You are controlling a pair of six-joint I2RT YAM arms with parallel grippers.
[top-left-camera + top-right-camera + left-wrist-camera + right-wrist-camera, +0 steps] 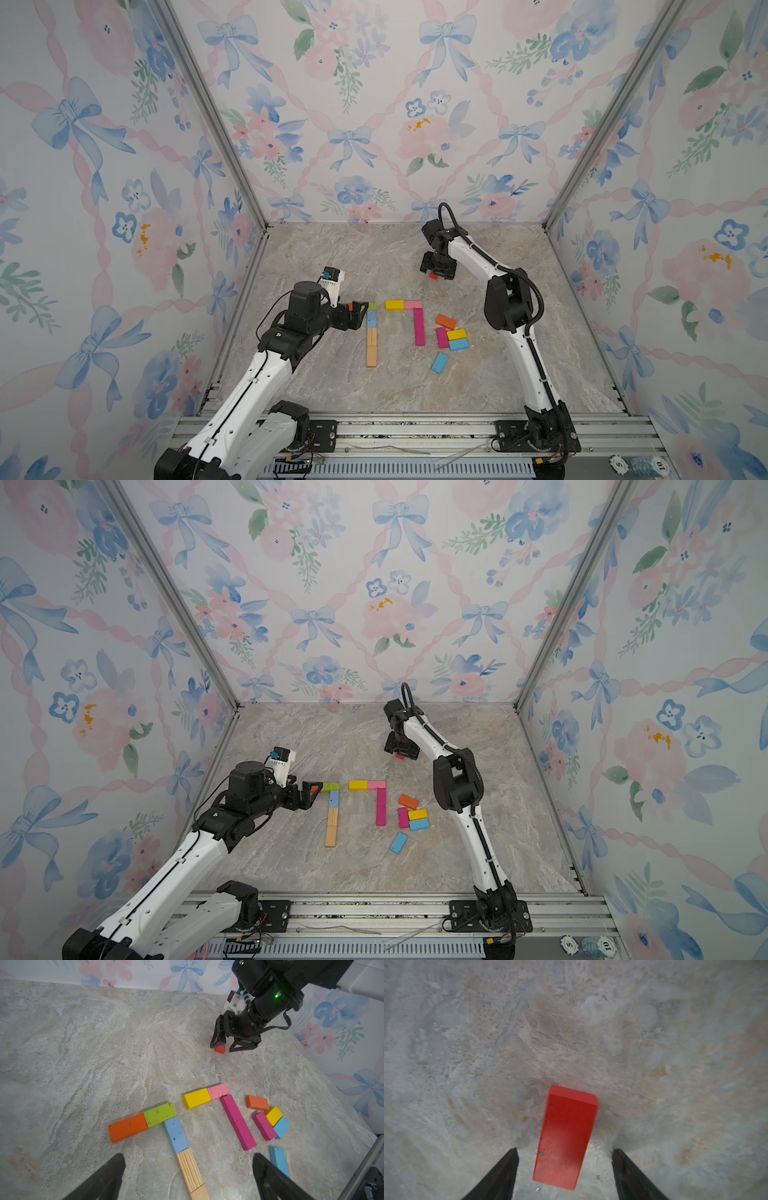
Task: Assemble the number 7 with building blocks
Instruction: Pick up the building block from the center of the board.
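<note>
One red block [565, 1136] between right pincer [564, 1149] jaws, other blocks [238, 1122] apart.

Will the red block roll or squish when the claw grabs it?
Probably neither: the red block looks stiff, flat-sided and lies flat, so it shouldn't roll. Its smooth paint might slip slightly in the right claw.

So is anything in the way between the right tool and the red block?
No, nothing visible. The red block lies flat on the table inside the right tool, whose jaws stand open, with only bare table in the gap on each side.
</note>
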